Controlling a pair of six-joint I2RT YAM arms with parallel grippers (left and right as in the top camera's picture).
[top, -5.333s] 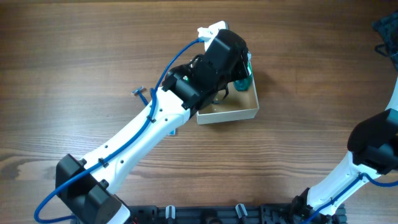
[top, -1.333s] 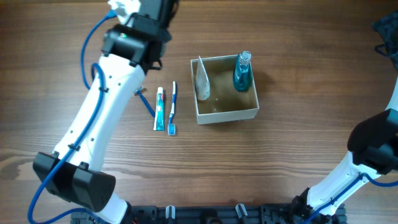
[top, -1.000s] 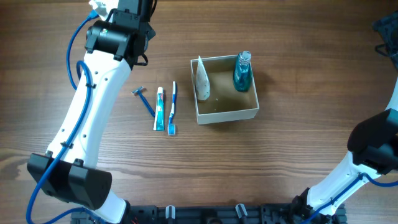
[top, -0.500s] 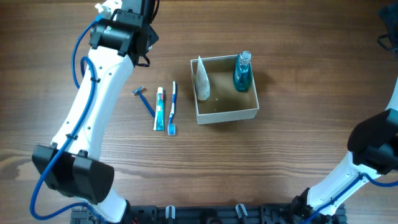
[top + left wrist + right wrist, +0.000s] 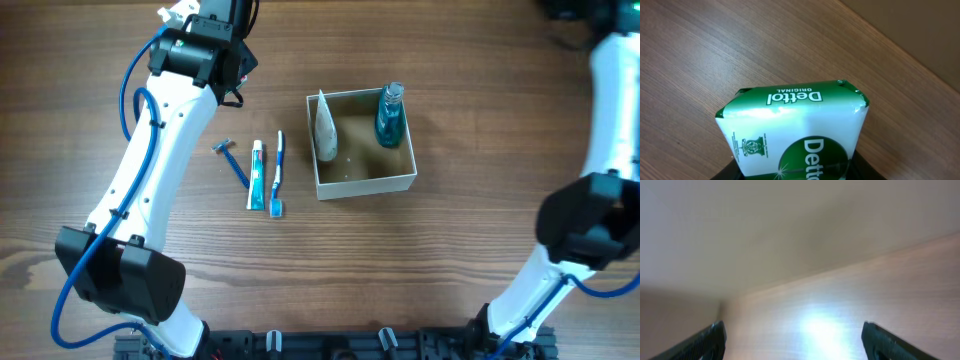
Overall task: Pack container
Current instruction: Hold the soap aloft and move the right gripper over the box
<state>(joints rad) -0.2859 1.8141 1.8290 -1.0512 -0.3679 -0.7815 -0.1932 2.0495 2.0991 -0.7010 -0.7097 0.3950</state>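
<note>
Left gripper (image 5: 792, 171): half-closed around the green soap bar (image 5: 795, 120), seemingly for carrying.
Right gripper (image 5: 797, 342): spread wide, holding nothing.
Container (image 5: 365, 184): mid-table, four o'clock from the soap bar, open top up to take it.

Small square open-topped container (image 5: 366, 186) with thin white walls and a tan cardboard inside. Sits flat and upright on the wooden counter (image 5: 450, 260), a little right of centre in the overhead view, turned slightly off square to the grain. Holds a teal-blue bottle (image 5: 389, 117) standing in the far right corner and a white tube (image 5: 326, 130) leaning along the left wall. Shows tan floor across the near half.
</note>
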